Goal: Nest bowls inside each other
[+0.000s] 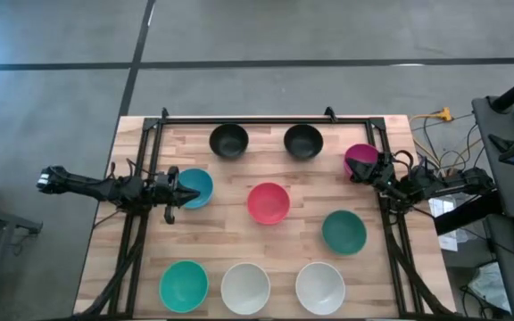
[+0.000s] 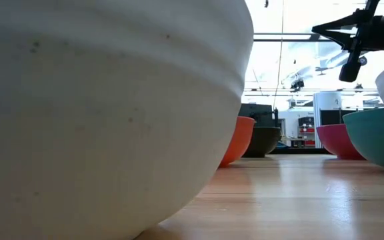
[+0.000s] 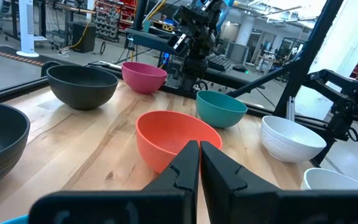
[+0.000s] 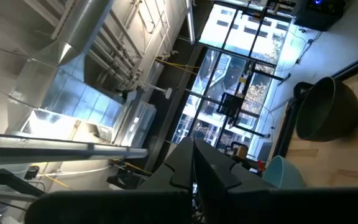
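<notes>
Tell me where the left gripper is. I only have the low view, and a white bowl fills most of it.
Observer: The left gripper is at the left rim of the blue bowl.
Operator: Say whether it is open.
Observer: Shut. The left wrist view shows it pointing toward the red bowl.
Operator: Now report the right arm.
Observer: The right gripper is at the magenta bowl, on the opposite side from the left arm.
</notes>
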Available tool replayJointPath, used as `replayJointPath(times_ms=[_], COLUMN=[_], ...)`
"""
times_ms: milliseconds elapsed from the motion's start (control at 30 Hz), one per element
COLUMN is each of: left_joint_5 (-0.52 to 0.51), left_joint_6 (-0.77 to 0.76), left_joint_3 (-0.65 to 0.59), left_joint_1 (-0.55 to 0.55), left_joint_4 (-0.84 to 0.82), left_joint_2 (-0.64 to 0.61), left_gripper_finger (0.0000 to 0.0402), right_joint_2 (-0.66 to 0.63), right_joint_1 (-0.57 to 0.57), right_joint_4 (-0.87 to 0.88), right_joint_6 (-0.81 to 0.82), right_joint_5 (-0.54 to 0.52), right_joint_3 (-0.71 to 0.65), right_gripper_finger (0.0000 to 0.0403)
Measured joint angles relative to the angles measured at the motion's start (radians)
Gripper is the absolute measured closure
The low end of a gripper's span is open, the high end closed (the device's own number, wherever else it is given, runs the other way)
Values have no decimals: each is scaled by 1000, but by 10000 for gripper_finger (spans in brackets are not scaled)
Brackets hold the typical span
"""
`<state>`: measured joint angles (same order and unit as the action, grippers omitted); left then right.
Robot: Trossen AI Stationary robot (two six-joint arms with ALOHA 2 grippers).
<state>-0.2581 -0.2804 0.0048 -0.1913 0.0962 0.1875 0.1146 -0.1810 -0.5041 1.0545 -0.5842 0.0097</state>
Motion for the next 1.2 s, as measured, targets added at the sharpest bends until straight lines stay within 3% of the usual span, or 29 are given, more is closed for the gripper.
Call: replayJointPath(times_ms=[1200], left_joint_5=[0], left_joint_6=[0], left_joint_3=[0], left_joint_1=[0], left_joint_4=[0], left_joint_2=[0], left_gripper_finger=[402], right_joint_2=[0], right_joint_1=[0], right_joint_4=[0], right_joint_6=[-37], right_joint_5=[0], right_joint_3=[0], right_gripper_finger=[394])
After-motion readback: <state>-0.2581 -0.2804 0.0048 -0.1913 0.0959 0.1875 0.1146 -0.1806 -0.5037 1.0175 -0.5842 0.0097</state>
